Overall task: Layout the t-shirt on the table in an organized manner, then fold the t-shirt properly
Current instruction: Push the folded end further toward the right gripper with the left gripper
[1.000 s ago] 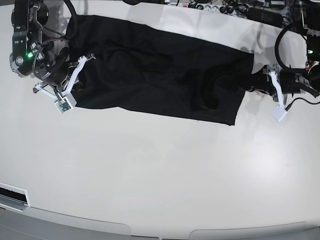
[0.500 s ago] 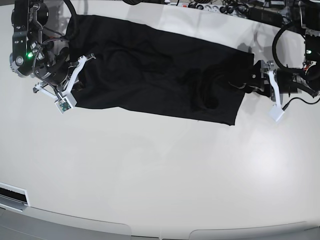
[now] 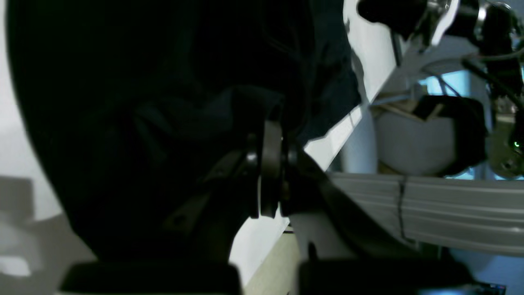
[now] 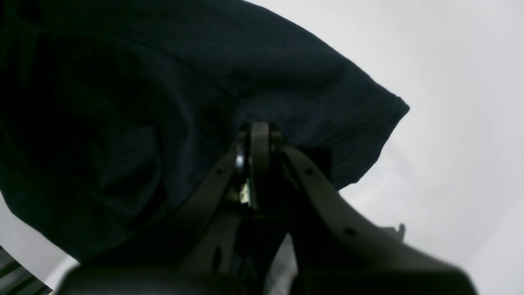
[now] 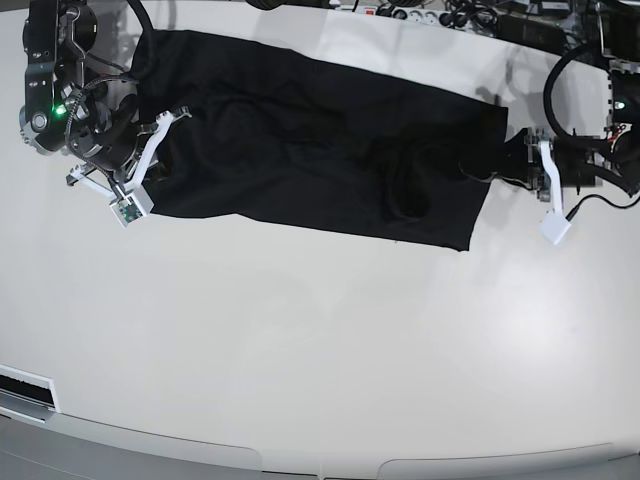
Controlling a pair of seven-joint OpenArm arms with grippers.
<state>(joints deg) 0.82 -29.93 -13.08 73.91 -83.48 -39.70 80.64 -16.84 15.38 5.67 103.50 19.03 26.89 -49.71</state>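
The black t-shirt (image 5: 310, 140) lies stretched as a long band across the upper part of the base view on the white bench (image 5: 300, 340), running from the upper left down toward the right. The right hand (image 5: 150, 160), at the left of that frame, is closed above the cloth's left end; its wrist view shows the closed tips over the t-shirt (image 4: 204, 82) lying on the bench (image 4: 450, 102). The left hand (image 5: 500, 160), at the right of the frame, is closed above the opposite end, and its own camera shows the tips (image 3: 268, 164) in front of dark fabric (image 3: 163, 102) beside the bench edge (image 3: 339, 131). Neither end is held, and the garment lies slack with wrinkles near its middle to flatten before folding.
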